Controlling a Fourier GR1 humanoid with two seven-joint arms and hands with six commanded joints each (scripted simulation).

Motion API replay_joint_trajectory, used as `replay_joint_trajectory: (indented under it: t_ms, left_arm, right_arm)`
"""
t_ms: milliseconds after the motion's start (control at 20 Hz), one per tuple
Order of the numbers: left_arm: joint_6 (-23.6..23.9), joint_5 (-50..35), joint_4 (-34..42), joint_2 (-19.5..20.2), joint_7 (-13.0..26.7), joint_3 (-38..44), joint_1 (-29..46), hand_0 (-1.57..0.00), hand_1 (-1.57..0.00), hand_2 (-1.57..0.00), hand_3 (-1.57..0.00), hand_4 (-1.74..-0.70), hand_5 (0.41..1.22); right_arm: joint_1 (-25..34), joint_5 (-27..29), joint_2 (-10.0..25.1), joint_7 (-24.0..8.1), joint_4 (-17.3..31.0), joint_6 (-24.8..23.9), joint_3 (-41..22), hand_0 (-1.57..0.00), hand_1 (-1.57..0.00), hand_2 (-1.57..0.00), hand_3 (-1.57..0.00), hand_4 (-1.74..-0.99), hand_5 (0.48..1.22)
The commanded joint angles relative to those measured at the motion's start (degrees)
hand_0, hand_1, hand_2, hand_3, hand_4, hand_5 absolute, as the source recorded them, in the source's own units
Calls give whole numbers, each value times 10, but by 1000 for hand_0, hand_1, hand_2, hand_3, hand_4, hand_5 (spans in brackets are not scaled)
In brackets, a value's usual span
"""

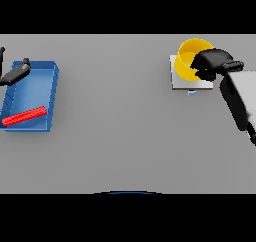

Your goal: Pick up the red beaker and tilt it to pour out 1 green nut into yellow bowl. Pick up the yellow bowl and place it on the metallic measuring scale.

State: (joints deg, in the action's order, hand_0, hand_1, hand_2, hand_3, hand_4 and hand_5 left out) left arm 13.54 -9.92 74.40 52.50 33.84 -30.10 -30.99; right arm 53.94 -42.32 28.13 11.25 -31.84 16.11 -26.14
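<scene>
The yellow bowl (pixel 187 58) sits on the metallic measuring scale (pixel 176 82) at the far right of the table. My right hand (pixel 212 62) is curled over the bowl's right rim and hides that side of it. The red beaker (pixel 24 116) lies on its side in the blue bin (pixel 44 88) at the far left. Above the bin's far left corner, my left hand (pixel 15 74) hovers with its fingers stretched out, holding nothing. No green nut shows in this view.
My right forearm (pixel 240 101) reaches in from the right edge toward the scale. A wide stretch of grey table (pixel 115 111) lies between the bin and the scale.
</scene>
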Motion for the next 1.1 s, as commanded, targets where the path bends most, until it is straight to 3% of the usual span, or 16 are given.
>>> replay_joint_trajectory:
  t_ms: [0, 100, 200, 250, 300, 350, 450, 600, 800, 1050]
  left_arm:
    - [-1, 0, -8, -2, 0, 1, -5, 1, 1, 1, 1, -805, 728]
    - [-4, 1, -14, -5, 2, 1, -11, 1, 1, 1, 1, -806, 734]
    - [-2, 0, -13, -10, -7, 0, -6, 1, 1, 1, 1, -811, 740]
    - [-5, -1, -16, -10, -4, 1, -11, 1, 1, 1, 1, -813, 745]
    - [-5, -1, -18, -12, -1, 0, -15, 1, 1, 1, 1, -812, 745]
    - [-4, 4, -23, -16, -1, -4, -14, 1, 1, 1, 1, -812, 744]
    - [-1, 4, -20, -17, 8, -4, -15, 1, 1, 1, 1, -812, 745]
    - [-5, 8, -31, -23, 4, -7, -25, 1, 1, 1, 1, -806, 738]
    - [-6, 3, -30, -24, 2, -5, -21, 1, 1, 1, 1, -812, 736]
    - [-9, -1, -40, -23, -2, 1, -24, 1, 1, 1, 1, -821, 734]
  right_arm:
    - [6, -5, -5, 1, 14, -7, -4, -1571, -1475, -1567, -1510, -1727, 1221]
    - [14, -2, -9, 13, 30, -13, -3, -1548, -1420, -1568, -1481, -1721, 1221]
    - [20, 4, -11, 14, 48, -9, 0, -1536, -1411, -1569, -1165, -1728, 1221]
    - [23, 7, -15, 12, 55, -3, 2, -1543, -1443, -1496, -1022, -1659, 1221]
    - [24, 11, -14, 10, 56, 3, 4, -1525, -1350, -1348, -907, -1596, 1134]
    - [29, 12, -12, 12, 64, 4, 6, -1219, -1083, -1132, -824, -1548, 1053]
    - [33, 12, -12, 19, 73, 10, 7, -780, -692, -810, -711, -1470, 928]
    - [38, 10, -19, 22, 81, 21, 4, -399, -354, -518, -604, -1410, 821]
    - [41, -1, -20, 43, 95, 17, -6, -163, -144, -288, -475, -1356, 755]
    - [56, -12, -25, 57, 124, 17, -12, -53, -47, -115, -348, -1308, 733]
